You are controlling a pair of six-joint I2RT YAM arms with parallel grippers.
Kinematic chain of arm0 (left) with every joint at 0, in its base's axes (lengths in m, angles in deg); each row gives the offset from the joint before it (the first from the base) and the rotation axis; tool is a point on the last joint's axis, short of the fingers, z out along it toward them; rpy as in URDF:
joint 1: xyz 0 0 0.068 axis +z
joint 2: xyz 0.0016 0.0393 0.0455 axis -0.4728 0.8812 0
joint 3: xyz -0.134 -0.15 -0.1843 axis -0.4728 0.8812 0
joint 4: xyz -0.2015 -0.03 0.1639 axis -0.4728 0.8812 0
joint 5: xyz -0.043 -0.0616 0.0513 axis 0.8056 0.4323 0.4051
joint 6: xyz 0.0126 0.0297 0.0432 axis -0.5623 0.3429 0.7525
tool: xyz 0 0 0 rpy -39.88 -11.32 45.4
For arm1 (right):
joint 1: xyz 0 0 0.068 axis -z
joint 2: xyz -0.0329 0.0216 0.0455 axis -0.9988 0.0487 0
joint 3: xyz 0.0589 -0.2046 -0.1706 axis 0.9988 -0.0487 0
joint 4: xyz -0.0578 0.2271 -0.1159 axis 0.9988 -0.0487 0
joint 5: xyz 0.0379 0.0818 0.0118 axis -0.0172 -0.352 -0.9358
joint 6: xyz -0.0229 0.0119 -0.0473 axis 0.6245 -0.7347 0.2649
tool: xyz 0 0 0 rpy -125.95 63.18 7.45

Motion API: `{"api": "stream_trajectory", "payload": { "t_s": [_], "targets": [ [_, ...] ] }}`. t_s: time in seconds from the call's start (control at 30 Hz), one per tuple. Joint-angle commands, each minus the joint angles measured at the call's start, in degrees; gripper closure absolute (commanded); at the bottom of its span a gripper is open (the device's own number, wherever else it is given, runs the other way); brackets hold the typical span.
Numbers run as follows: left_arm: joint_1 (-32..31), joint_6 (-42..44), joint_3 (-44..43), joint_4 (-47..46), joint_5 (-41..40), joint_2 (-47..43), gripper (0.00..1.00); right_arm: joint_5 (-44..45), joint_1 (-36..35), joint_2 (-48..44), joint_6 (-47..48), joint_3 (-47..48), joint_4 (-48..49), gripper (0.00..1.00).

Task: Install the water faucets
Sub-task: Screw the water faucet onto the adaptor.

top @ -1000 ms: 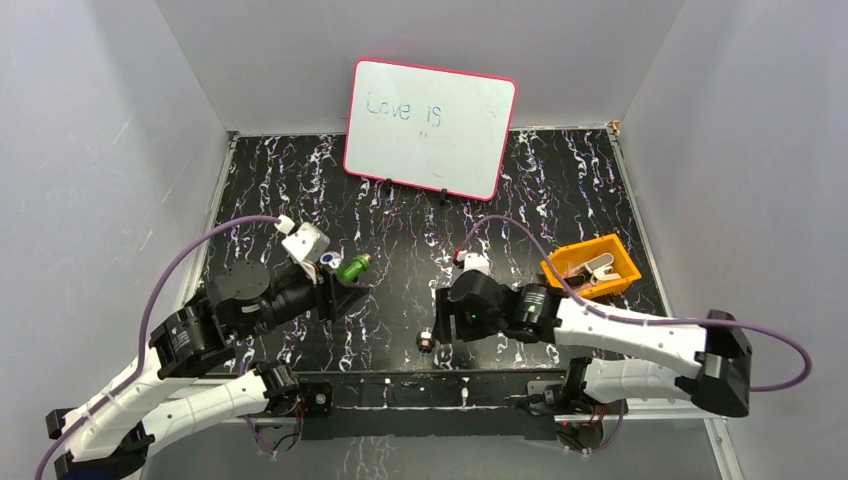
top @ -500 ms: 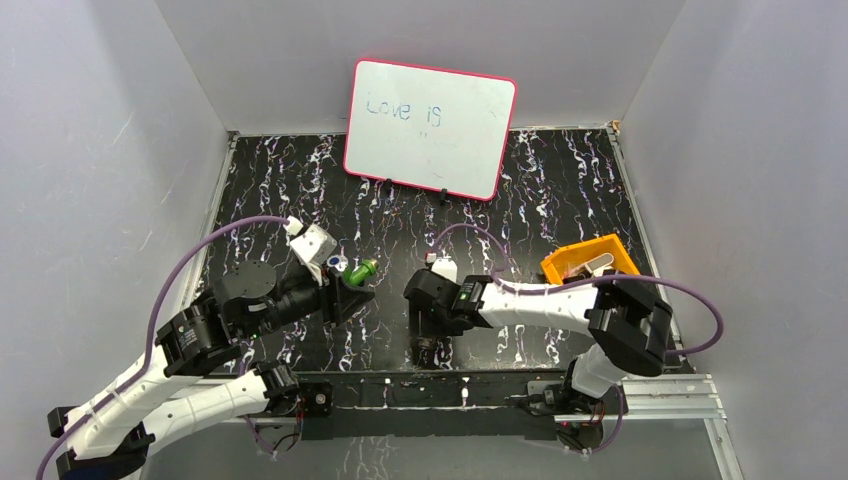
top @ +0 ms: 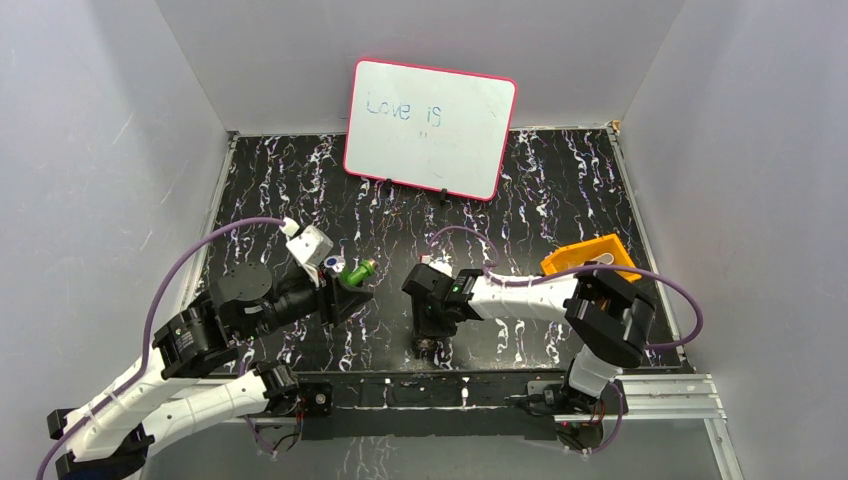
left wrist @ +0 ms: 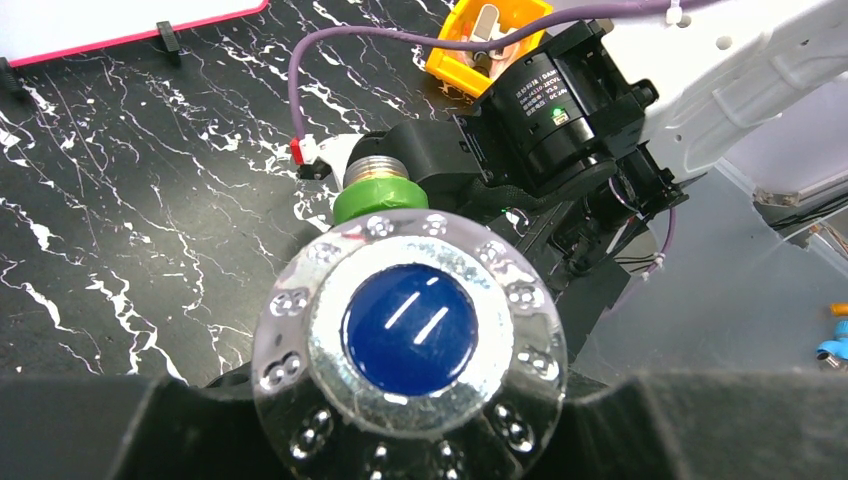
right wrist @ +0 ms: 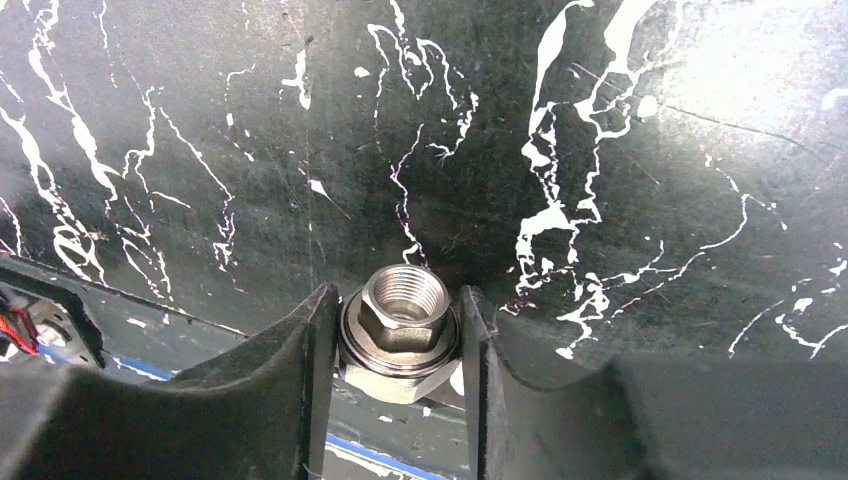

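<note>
The green tap [top: 355,270], its blue-and-silver knob [left wrist: 410,330] facing the wrist camera, is held off the black marbled table [top: 560,190], clamped in the left gripper [top: 345,287]. At the near edge, the right gripper [right wrist: 400,335] brackets a metal fitting [right wrist: 402,305] standing on the table, both fingers seemingly touching its sides. An orange tray [top: 572,259] sits to the right, and a whiteboard [top: 430,125] stands behind.
</note>
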Motion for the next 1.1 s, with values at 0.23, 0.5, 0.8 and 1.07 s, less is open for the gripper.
{"api": "stream_trajectory", "payload": {
  "t_s": [0.23, 0.5, 0.8, 1.07],
  "targets": [
    [-0.12, -0.3, 0.29, -1.48, -0.55, -1.45, 1.0, 6.79, 0.01, -7.64, 8.93, -1.05, 8.71, 0.8],
    [-0.13, -0.42, -0.18, -2.11, -0.09, 0.05, 1.0, 18.96, 0.01, -17.81, 30.77, -28.2, 69.62, 1.0],
    [-0.12, -0.83, -1.05, -3.14, 0.87, 1.85, 1.0, 14.88, -1.29, 13.31, 56.89, -38.53, 128.91, 0.89],
    [-0.12, -0.53, -1.11, -3.15, 0.86, 2.71, 1.0, 19.07, -4.02, 5.38, 59.29, -42.76, 123.66, 0.23]
  ]
}}
